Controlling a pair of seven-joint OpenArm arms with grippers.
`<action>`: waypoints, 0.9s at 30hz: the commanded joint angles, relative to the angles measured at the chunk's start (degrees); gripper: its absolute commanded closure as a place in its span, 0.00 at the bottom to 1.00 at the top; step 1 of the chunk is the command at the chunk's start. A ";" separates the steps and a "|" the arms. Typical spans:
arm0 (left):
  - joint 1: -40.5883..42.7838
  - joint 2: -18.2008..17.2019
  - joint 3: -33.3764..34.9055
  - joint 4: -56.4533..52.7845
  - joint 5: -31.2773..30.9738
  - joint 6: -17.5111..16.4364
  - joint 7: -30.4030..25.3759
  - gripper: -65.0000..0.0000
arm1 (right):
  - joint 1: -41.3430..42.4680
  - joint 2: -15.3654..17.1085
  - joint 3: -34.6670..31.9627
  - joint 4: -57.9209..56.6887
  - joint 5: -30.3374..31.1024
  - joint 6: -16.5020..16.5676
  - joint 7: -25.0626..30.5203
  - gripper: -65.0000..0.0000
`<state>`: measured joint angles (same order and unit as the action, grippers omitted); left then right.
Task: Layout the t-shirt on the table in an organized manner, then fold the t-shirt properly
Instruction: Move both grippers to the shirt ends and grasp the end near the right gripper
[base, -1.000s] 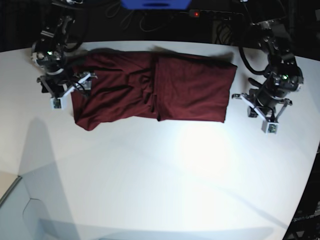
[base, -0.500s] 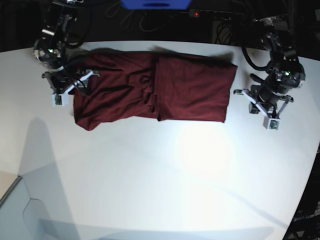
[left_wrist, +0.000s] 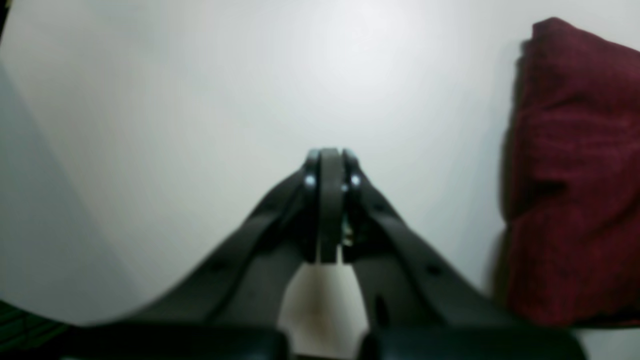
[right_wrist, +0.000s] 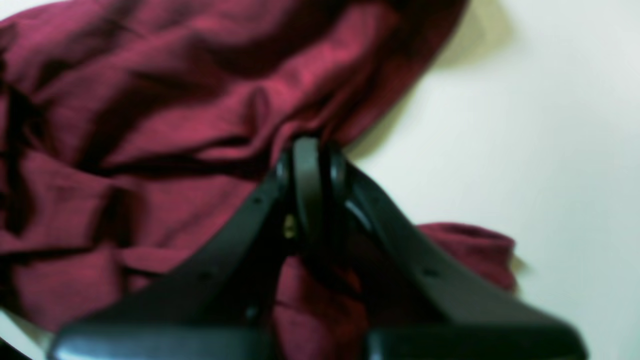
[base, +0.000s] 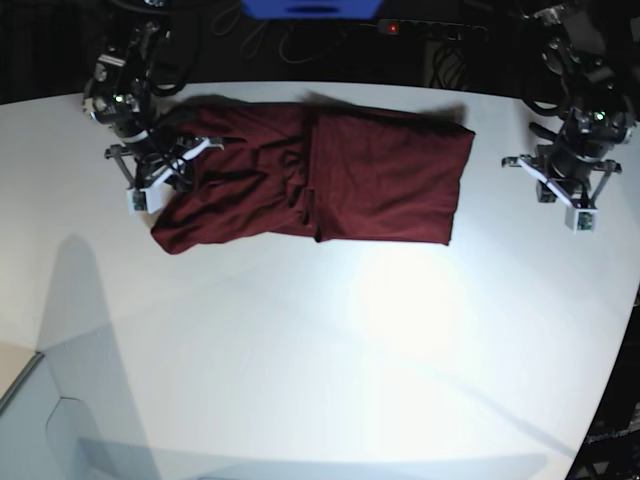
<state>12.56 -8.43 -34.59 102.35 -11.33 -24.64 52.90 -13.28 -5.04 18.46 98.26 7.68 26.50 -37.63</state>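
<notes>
right gripper (right_wrist: 310, 165) clamped on the t-shirt (base: 310, 175), pinching a bunched ridge of the rumpled end near its edge, probably to draw that end flat or fold it over. sat at about ten o'clock on the table (base: 300, 360) in the base view. left gripper (left_wrist: 327, 172) closed on nothing, poised over bare tabletop at about three o'clock, just beside the neater end of the cloth but apart from it, seemingly waiting clear. shirt lay across the twelve o'clock part of the table as a long band, already doubled lengthwise. soft, matte maroon weave, creased and puckered by the pinch, smoother and squarer at the other end. tabletop smooth, white, faintly glossy, curved at the rim.
</notes>
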 joint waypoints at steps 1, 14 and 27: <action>0.23 -0.76 -0.97 1.35 -0.05 0.16 -0.99 1.00 | 0.49 -0.02 -0.04 2.71 0.80 0.27 1.54 1.00; 3.75 -0.85 -3.70 1.52 -0.05 0.16 -1.52 1.00 | 0.31 -2.57 -0.04 9.13 0.71 8.09 1.19 1.00; 3.22 -0.41 -3.52 1.44 -0.05 0.16 -1.08 1.00 | -3.91 -2.57 -5.67 15.37 0.71 8.36 1.54 1.00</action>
<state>16.14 -8.21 -37.93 102.76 -11.05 -24.62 52.49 -17.23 -7.46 12.78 112.36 7.35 34.30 -37.71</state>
